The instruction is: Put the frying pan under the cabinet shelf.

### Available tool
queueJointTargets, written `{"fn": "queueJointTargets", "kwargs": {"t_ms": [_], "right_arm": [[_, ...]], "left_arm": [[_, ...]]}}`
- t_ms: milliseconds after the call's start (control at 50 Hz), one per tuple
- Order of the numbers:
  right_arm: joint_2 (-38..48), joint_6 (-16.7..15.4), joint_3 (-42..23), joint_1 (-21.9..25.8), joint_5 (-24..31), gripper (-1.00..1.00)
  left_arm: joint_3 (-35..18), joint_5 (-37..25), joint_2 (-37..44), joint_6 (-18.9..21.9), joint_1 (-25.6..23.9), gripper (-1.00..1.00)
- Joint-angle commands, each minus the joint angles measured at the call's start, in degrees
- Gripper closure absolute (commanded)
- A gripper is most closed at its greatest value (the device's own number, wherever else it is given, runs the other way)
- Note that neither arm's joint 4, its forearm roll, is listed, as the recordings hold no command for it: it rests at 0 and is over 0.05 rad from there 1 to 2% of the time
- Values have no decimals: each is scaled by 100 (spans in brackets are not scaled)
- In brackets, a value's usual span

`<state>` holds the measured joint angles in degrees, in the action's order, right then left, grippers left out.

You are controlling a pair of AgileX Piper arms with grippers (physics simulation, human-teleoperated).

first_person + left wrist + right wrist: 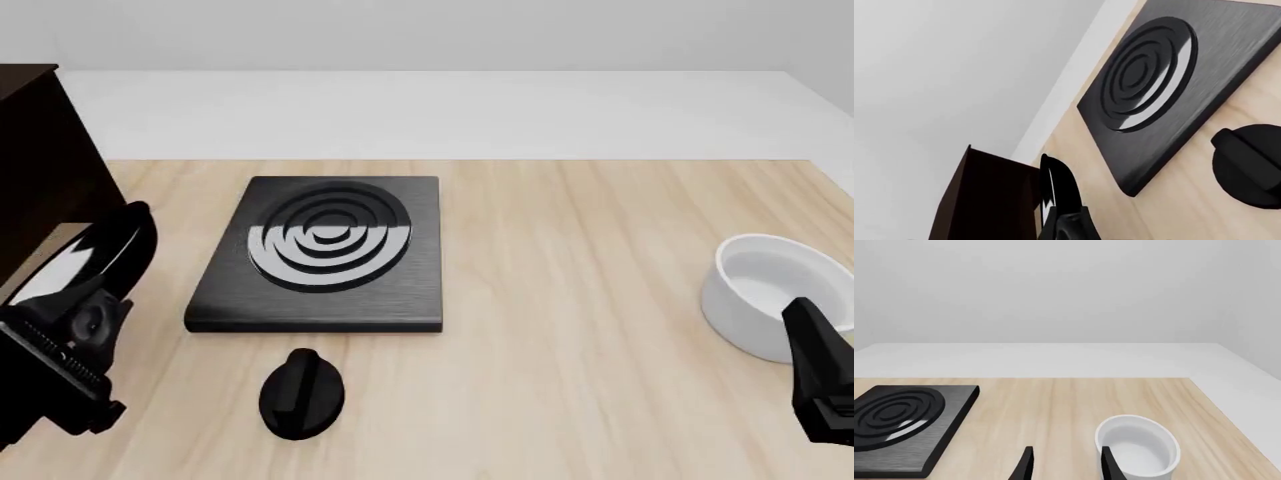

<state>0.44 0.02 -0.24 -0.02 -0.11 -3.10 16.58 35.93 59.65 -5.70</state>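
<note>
- Left wrist view: your left gripper (1066, 227) showed only as a dark rounded bit at the frame edge, w/ the frying pan (1057, 187) right against it, seen edge-on as a thin black disc w/ a white glint. Looked like the L jaws were clamped on the pan, tho the contact itself was mostly out of frame.
- Same view: the cabinet shelf (984, 200), dark brown board, sat just beside the pan, at the table's (1201, 210) edge. The pan wasn't under any board you could see here; it was next to the cabinet's side.
- Same view: the square hotplate (1167, 85) w/ its concentric rings lay flat on the light wood, and the black knob (1247, 165) sat near it, apart from it.
- Front view: your L gripper (80, 335) was at the far left, holding the pan (94, 262) tilted up on edge, glossy inside facing the cam. The cabinet (40, 160) stood directly behind it at the left edge. Can't tell if pan and cabinet touched.
- Front view: the hotplate (320, 255) was mid-table, the knob (303, 393) just in front of it. A white bowl (774, 295) sat at the right, w/ your right gripper (821, 385) just in front of it, low at the frame edge.
- Right wrist view: your R gripper (1064, 462) had its two fingertips (1026, 462) parted w/ bare table between them, holding nothing. The bowl (1141, 447) was right beside one tip. The hotplate (907, 420) was well off to the side.
</note>
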Motion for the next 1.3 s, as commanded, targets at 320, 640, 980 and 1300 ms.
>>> {"fn": "queueJointTargets", "kwargs": {"t_ms": [320,640,980,1300], "right_arm": [[-1,-2,0,2,0,-100],[-1,-1,0,-1,0,-100],[-1,-1,0,0,0,-100],[0,-1,0,-1,0,-100]], "left_arm": [[-145,498,460,-216,90,100],[-85,526,453,-124,257,100],[88,588,353,-19,490,100],[174,631,457,124,677,100]]}}
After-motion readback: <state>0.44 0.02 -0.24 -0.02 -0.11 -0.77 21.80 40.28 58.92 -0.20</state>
